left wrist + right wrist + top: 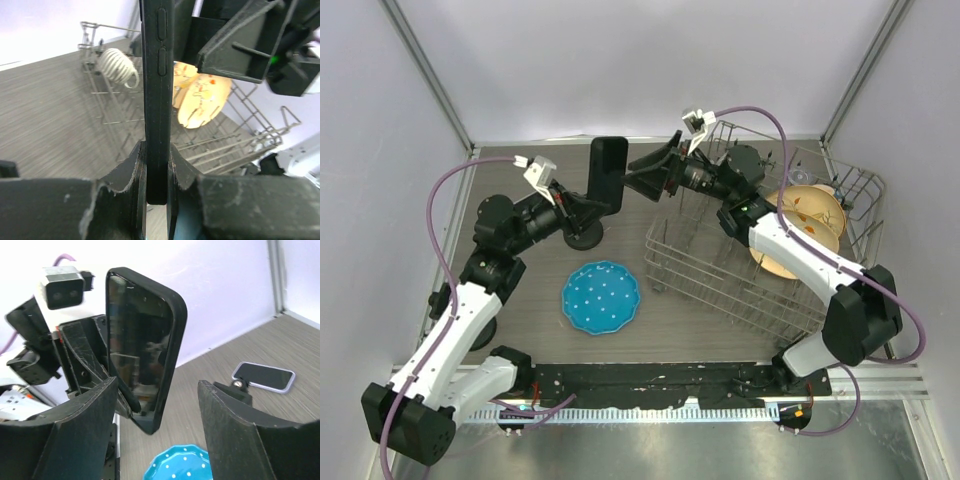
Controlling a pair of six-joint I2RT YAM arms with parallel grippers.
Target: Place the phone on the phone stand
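Gripping phone [157,100] upright by its lower end in left gripper [156,162], pads clamped on both faces, up in the air. Looks like a handover: right gripper [157,407] spread wide, flanking it, not yet pinching. Stand [262,377] free on grey wood-grain table [670,330]; dish rack [740,285], blue plate [600,297] close.

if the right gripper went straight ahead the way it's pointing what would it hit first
Most likely the black slab phone, held upright by the left gripper. It stands right ahead of the open right gripper, though the gap is hard to judge.
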